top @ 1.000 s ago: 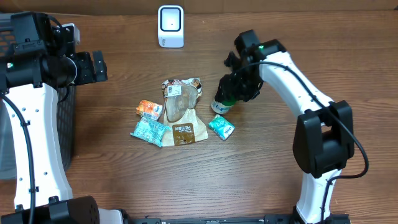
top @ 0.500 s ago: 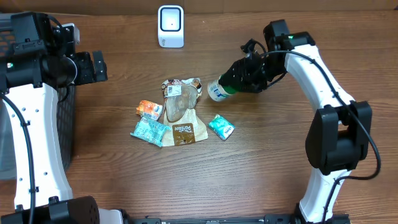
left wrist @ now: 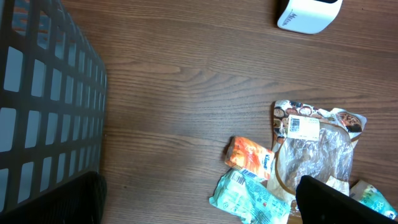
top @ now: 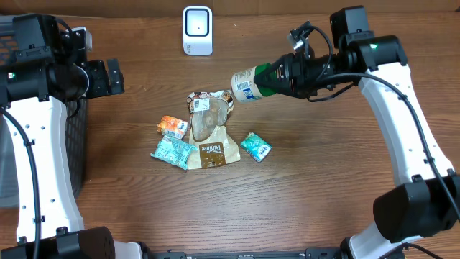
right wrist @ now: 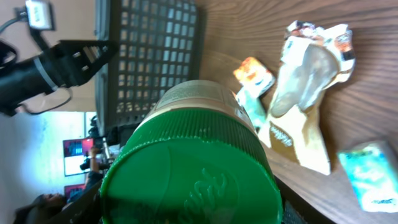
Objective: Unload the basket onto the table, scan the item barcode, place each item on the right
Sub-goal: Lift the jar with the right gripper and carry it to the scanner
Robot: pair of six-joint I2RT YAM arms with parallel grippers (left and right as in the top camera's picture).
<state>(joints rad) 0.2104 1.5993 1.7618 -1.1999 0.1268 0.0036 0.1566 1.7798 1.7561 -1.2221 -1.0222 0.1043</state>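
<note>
Clamped on a green ridged screw cap, my right gripper holds a tan plastic bottle sideways above the table, base toward 9 o'clock. Its white label carries dark print too small to read. My wrist camera sees mostly cap, which hides my fingers. At 11 o'clock from the bottle stands a white box scanner. At 7 o'clock lies a brown paper pouch with pale lettering I cannot make out. My left gripper stands wide open, holding nothing, beside a black mesh basket cut off by the frame
</note>
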